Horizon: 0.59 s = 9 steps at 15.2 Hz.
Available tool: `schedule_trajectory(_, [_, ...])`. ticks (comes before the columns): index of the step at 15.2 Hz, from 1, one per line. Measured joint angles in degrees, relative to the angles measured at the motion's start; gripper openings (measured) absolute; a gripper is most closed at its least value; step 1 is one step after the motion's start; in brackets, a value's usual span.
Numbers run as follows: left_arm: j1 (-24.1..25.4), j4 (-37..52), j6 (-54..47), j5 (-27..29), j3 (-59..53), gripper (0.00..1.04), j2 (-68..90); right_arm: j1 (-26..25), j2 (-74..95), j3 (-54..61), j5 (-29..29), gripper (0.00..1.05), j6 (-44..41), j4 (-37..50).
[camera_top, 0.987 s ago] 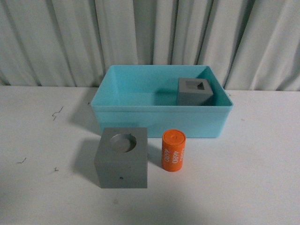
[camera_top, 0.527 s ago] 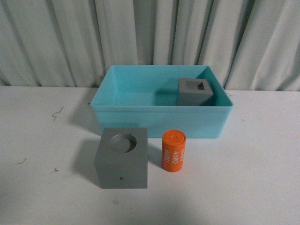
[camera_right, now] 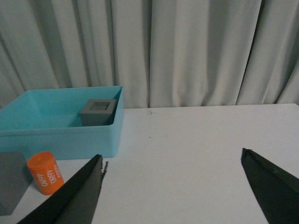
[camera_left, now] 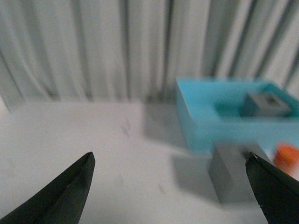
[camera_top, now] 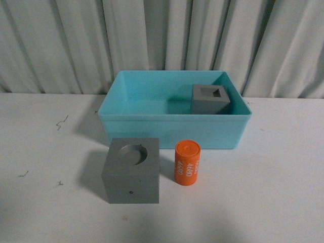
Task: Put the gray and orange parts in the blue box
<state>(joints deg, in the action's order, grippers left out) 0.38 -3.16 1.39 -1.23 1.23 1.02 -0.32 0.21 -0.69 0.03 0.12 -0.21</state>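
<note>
The blue box point(camera_top: 121, 121) stands at the back middle of the white table. Inside it, at the right rear, sits a gray cube with a square recess point(camera_top: 209, 98). In front of the box a larger gray cube with a round recess point(camera_top: 132, 170) rests on the table, and the orange cylinder point(camera_top: 187, 162) with white digits stands upright just to its right. Neither arm shows in the front view. My left gripper point(camera_left: 170, 161) is open over bare table left of the big cube point(camera_left: 229, 177). My right gripper point(camera_right: 172, 161) is open to the right of the box point(camera_right: 60, 140) and cylinder point(camera_right: 45, 172).
Pleated pale curtains point(camera_top: 162, 40) hang close behind the box. The white table point(camera_top: 45, 152) carries a few small dark scuff marks on its left side.
</note>
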Motion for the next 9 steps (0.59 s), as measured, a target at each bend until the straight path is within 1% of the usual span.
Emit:
schedule_trajectory(1, [-0.7, -14.7, 4.7, -7.4, 7.3, 0.98, 11.1, 0.0, 0.0, 0.0, 0.0, 0.97, 0.0, 0.1])
schedule_trajectory(2, [-6.6, -18.2, 10.0, -7.5, 12.6, 0.98, 22.4, 0.1, 0.0, 0.0, -0.1, 0.99, 0.0, 0.0])
schedule_trajectory(3, [-12.9, -14.4, 14.7, -5.6, 14.6, 0.98, 29.7, 0.3, 0.0, 0.0, 0.0, 0.97, 0.0, 0.0])
schedule_trajectory(5, [-23.0, -5.3, 20.9, 1.2, 17.5, 0.98, 43.1, 0.3, 0.0, 0.0, 0.0, 0.98, 0.0, 0.0])
schedule_trajectory(6, [-26.1, -2.1, 22.3, 3.2, 18.9, 0.98, 49.3, 0.3, 0.0, 0.0, 0.0, 0.98, 0.0, 0.0])
schedule_trajectory(7, [-28.2, 0.4, 22.9, 4.9, 20.5, 0.98, 54.9, 0.3, 0.0, 0.0, 0.0, 0.98, 0.0, 0.0])
schedule_trajectory(9, [-29.1, 4.3, 23.3, 8.4, 24.8, 0.98, 64.1, 0.3, 0.0, 0.0, 0.0, 0.98, 0.0, 0.0])
